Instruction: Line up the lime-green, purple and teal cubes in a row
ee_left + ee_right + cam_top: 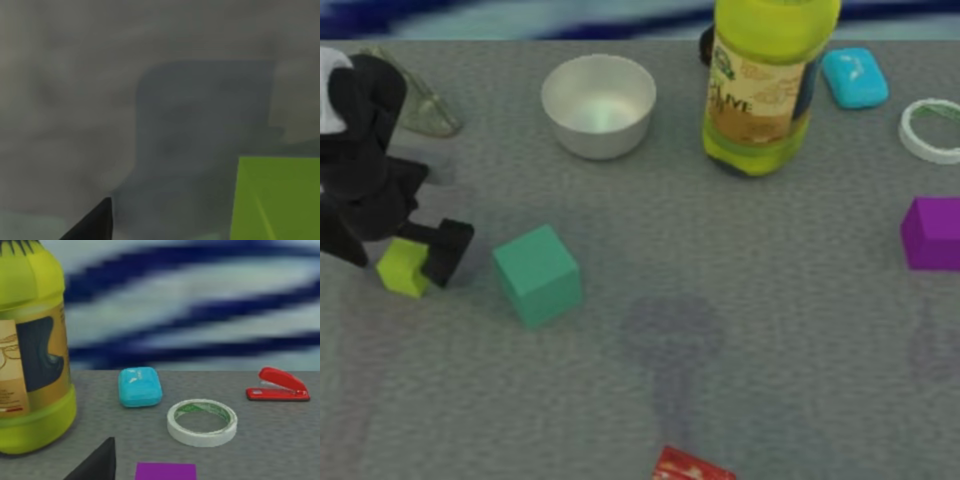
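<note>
purple cube (932, 232) cut by right edge, red object (692, 465) cut by bottom edge

Top view looks down at an angle over the table (740, 330). Left wrist camera hangs close above the surface, catching the lime cube (277, 200) the top view also shows. Right wrist camera sits low, facing the tape (202, 422) and bottle (30, 345).

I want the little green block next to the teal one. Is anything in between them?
Only the left gripper's own finger, which stands between the lime-green cube and the teal cube. Otherwise the table between them is bare.
</note>
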You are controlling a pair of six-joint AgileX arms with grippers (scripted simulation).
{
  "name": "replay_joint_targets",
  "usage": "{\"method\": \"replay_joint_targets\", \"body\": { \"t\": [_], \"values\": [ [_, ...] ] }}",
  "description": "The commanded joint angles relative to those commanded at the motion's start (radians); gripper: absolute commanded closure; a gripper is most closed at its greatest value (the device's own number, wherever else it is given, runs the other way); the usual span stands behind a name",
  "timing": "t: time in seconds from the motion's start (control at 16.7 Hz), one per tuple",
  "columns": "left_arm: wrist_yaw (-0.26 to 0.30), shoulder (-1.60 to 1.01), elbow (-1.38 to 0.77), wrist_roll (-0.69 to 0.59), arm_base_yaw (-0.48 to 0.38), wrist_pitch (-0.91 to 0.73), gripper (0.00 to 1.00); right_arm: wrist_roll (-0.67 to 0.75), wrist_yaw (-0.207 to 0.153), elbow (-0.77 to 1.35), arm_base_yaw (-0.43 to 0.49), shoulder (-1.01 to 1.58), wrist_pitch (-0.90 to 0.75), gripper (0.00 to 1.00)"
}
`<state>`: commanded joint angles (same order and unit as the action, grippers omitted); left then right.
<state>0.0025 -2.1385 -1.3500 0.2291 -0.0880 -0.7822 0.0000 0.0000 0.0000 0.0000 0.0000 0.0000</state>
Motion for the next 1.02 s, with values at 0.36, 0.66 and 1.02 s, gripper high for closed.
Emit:
{"method": "replay_joint_targets", "body": {
  "t": [0.36, 0.66, 1.02],
  "values": [
    [0.0, 0.0, 0.0, 0.0, 0.0, 0.0, 0.38, 0.0, 0.0, 0.0, 0.0, 0.0, 0.0, 0.0],
    [0.0, 0.0, 0.0, 0.0, 0.0, 0.0, 0.75, 0.0, 0.0, 0.0, 0.0, 0.0, 0.0, 0.0],
    [0.0, 0.0, 0.0, 0.0, 0.0, 0.0, 1.0, 0.0, 0.0, 0.0, 0.0, 0.0, 0.0, 0.0]
  ]
}}
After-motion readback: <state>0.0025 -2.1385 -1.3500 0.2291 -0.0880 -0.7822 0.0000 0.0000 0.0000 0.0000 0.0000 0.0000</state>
